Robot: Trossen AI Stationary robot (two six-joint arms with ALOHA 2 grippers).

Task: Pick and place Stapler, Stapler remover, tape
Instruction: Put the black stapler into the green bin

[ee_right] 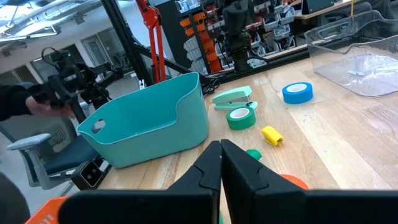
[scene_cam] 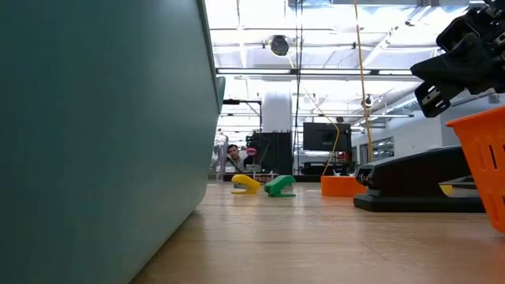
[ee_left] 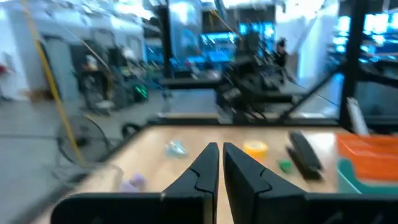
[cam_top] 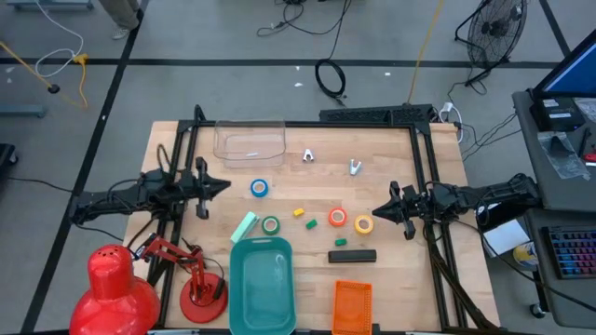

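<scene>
A: So, starting at the near edge of the bench (cam_top: 438, 298), what could have gone wrong?

B: Crowding, mainly. The teal bin (cam_top: 263, 284) and the orange basket (cam_top: 352, 305) sat at the front, with the black stapler (cam_top: 352, 256) just behind the basket. A careless descent could, I judged, have knocked the stapler against the basket instead of gripping it.

A: And further back?

B: The tape rolls were spread through the middle: green tape (cam_top: 270, 224) touching or just beside a mint-green stapler (cam_top: 244, 226), orange tape (cam_top: 337, 218) and yellow tape (cam_top: 363, 224) close together, blue tape (cam_top: 260, 188) farther back. Small yellow and green staplers lay between them. A roll is low, so narrow tips might have pushed it away or caught a small stapler by mistake.

A: The stapler removers?

B: Two small pale ones (cam_top: 308, 155) lay near the far side, beside a clear tray (cam_top: 250, 141). They are tiny and easy to miss.

A: How were the arms posed?

B: Both hovered level above the bench, pointing inward. The left end effector (cam_top: 223, 184) sat at the left, fingers nearly together and empty. The right end effector (cam_top: 375, 213) hung just beside the yellow tape, fingers pressed together, holding nothing.
</scene>
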